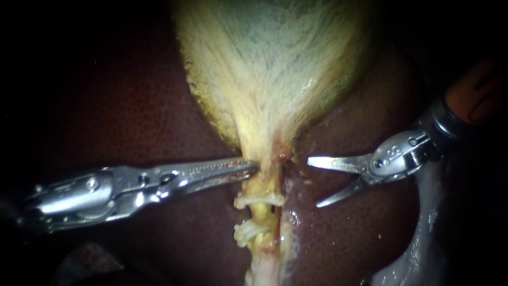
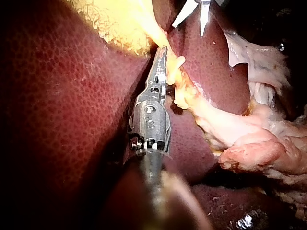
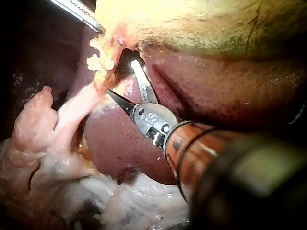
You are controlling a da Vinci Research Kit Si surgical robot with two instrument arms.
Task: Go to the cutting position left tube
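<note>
Right instrument [image 1: 313,182] enters from the upper right, and its two slim blades are spread wide with nothing between them. The upper blade points at the left tube [image 1: 263,182] and stops just short of it. The lower blade angles down over the liver [image 1: 132,106]. In the right wrist view, the same instrument [image 3: 121,76] has its blades apart just beside the yellowish strand, one on either side of a dark gap, touching nothing.

The left tube runs down from the narrow neck of the gallbladder [image 1: 270,63]. It is a yellow strand lying on the liver, with a paler band close along its right side. Two whitish clips cross it, an upper clip [image 1: 258,200] and a lower clip [image 1: 247,232], both below the level of the right instrument's upper blade.

The left instrument [image 1: 254,167] comes in from the left with its toothed jaws drawn together. Their tips pinch the left edge of the tube just under the gallbladder neck, above the upper clip. The left wrist view shows the left instrument [image 2: 164,49] meeting the yellow tissue at that spot, with the spread blades well ahead of it.
</note>
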